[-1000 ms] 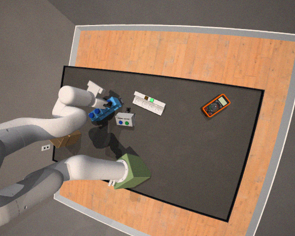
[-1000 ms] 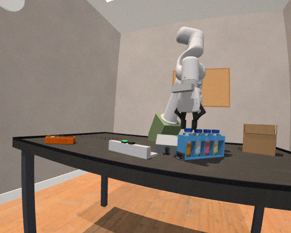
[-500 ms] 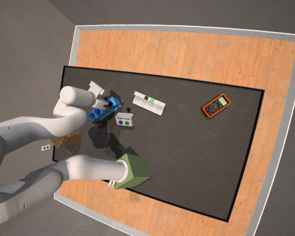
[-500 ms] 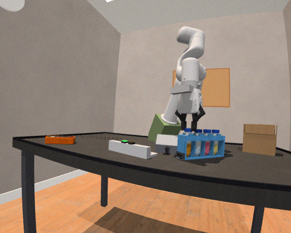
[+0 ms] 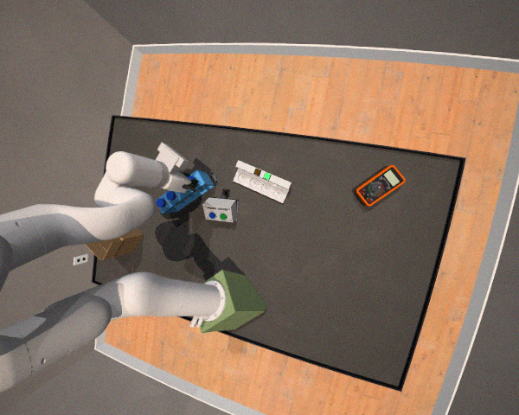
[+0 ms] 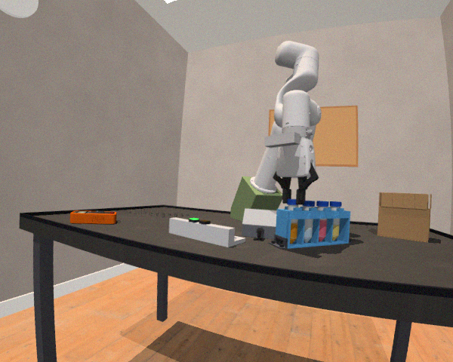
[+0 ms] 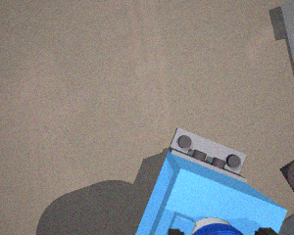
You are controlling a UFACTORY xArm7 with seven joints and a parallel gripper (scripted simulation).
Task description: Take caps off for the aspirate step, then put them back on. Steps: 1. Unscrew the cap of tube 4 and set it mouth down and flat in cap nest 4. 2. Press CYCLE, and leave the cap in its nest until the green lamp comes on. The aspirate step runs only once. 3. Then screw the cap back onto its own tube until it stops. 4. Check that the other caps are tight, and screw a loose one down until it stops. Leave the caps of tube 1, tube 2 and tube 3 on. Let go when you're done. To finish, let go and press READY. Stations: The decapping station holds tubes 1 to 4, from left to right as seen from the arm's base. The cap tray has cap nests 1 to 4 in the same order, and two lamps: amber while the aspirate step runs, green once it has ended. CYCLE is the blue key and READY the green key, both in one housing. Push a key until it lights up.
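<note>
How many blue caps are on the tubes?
4, all in a row atop the blue rack: the leftmost cap sits between the gripper fingers, then three more to its right.

The arm point(image 6: 296, 112) points straight down, its jaws clamped on a blue cap point(image 6: 291, 202).
</note>
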